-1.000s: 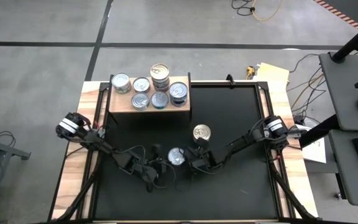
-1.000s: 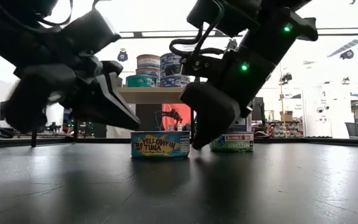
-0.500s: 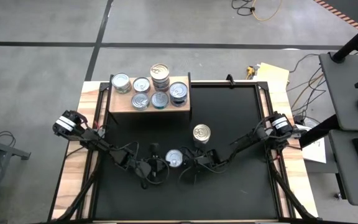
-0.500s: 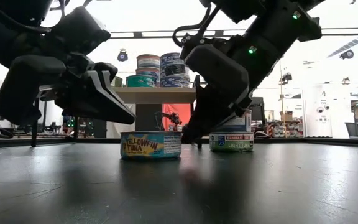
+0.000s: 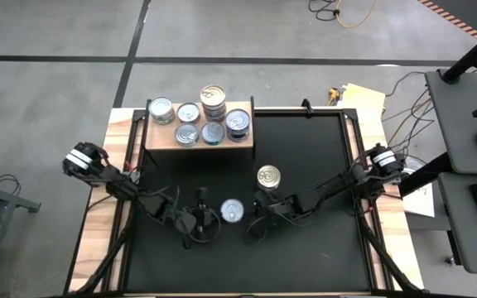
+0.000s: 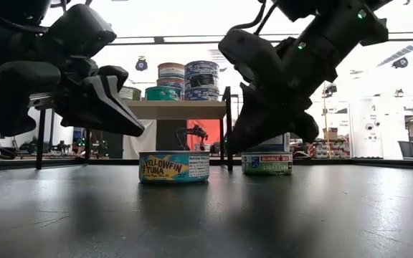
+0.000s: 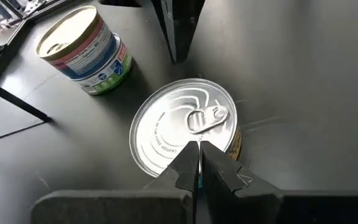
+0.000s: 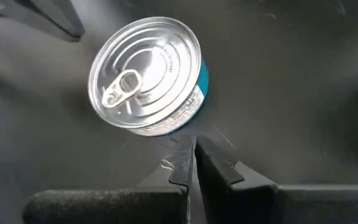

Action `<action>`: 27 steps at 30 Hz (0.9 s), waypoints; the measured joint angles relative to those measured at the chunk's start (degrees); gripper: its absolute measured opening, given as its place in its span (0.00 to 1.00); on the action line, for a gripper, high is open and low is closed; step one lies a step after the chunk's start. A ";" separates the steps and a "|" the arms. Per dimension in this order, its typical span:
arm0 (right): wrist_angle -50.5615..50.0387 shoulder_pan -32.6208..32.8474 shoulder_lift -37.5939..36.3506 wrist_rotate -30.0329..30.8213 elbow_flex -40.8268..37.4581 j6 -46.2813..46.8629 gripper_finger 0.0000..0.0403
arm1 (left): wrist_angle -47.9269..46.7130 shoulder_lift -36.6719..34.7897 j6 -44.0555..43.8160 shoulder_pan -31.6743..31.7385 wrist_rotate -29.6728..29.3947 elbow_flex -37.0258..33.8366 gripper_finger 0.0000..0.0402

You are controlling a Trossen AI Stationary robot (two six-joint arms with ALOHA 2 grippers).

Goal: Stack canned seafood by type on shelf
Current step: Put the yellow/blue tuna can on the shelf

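Note:
A silver-topped can labelled yellowfin tuna stands upright on the black mat. Two stacked cans, the upper one gold-topped and the lower one green-labelled, stand a little farther back and to the right. The wooden shelf at the far left carries several cans, some stacked. My left gripper is shut, left of the silver can and above its rim. My right gripper is shut, just right of that can. Neither touches it.
The black mat has open room on its right half and along the near edge. A black upright post stands behind the cans. Light wooden borders edge the table. Cables and a desk lie beyond the right side.
The silver can has slid a short way toward the table's left and near edges, then stopped. My right gripper has risen off the mat and rolled. My left gripper has drawn back toward the left and a little upward. Both have stayed shut.

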 joint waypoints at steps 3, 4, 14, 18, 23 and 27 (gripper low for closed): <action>3.46 -0.07 -0.21 -0.01 -1.95 3.73 0.03 | 0.02 -0.53 0.06 0.08 0.02 -0.95 0.00; 4.74 -0.07 -0.21 -0.01 -2.60 4.69 0.03 | 0.27 -0.43 0.06 0.12 0.14 -1.03 0.00; 12.21 -0.04 -0.21 2.52 -5.99 10.85 0.03 | 4.29 2.13 0.88 1.27 0.59 -2.18 0.00; 13.86 0.01 -0.21 2.67 -5.99 11.34 0.03 | 5.26 2.13 -1.17 1.48 0.50 -3.52 0.00; 15.35 0.00 0.00 3.10 -5.99 9.75 0.03 | 6.54 2.13 -3.37 1.46 0.65 -4.87 0.00; 15.23 -0.13 0.83 3.08 -5.99 9.94 0.03 | 10.06 2.26 -2.17 1.46 1.29 -4.97 0.00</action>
